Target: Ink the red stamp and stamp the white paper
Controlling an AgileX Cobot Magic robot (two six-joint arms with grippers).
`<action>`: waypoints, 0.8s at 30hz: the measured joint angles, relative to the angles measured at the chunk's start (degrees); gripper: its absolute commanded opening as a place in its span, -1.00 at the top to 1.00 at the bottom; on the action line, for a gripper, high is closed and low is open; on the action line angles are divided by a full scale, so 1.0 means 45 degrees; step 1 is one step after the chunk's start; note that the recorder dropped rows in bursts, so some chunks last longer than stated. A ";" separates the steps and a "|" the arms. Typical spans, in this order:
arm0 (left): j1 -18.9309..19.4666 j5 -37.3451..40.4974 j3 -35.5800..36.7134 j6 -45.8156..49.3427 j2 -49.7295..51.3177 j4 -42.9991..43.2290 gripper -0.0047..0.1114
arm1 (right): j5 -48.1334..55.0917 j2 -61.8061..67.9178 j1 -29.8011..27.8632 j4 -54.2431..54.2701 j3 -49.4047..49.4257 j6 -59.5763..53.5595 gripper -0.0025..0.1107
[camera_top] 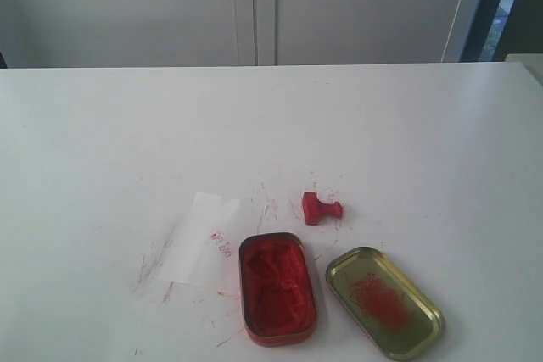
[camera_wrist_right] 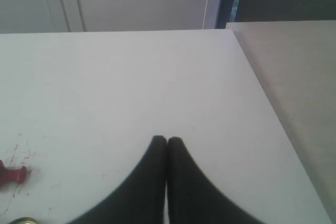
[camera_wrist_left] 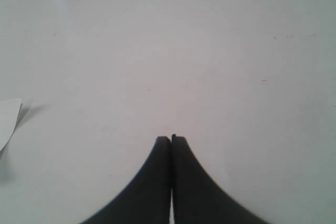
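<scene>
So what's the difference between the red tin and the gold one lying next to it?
The red tin is packed with lumpy red paste; the gold tin holds only a thin red smear. The red tin lies nearly straight towards the camera, the gold tin at a slant. The red tin sits by the paper, the gold tin further right. Both are oblong, round-cornered and open side up.

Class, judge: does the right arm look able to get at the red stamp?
Probably yes. The red stamp lies apart from the ink tin and lid; nothing covers it, though the right pincer is shut.
</scene>
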 measured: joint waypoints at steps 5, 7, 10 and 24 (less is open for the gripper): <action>0.0000 0.0000 0.0000 0.0000 0.0000 0.0000 0.92 | -0.0134 0.0000 0.0000 0.0000 0.0026 0.0000 0.96; 0.0000 0.0000 0.0000 0.0000 0.0000 0.0000 0.92 | -0.0134 0.0000 0.0000 0.0000 0.0026 0.0000 0.96; 0.0000 0.0000 0.0000 0.0000 0.0000 0.0000 0.92 | -0.0134 0.0000 0.0000 0.0000 0.0026 0.0000 0.96; 0.0000 0.0000 0.0000 0.0000 0.0000 0.0000 0.92 | -0.0216 -0.1174 0.0000 0.0000 0.0026 0.0000 0.96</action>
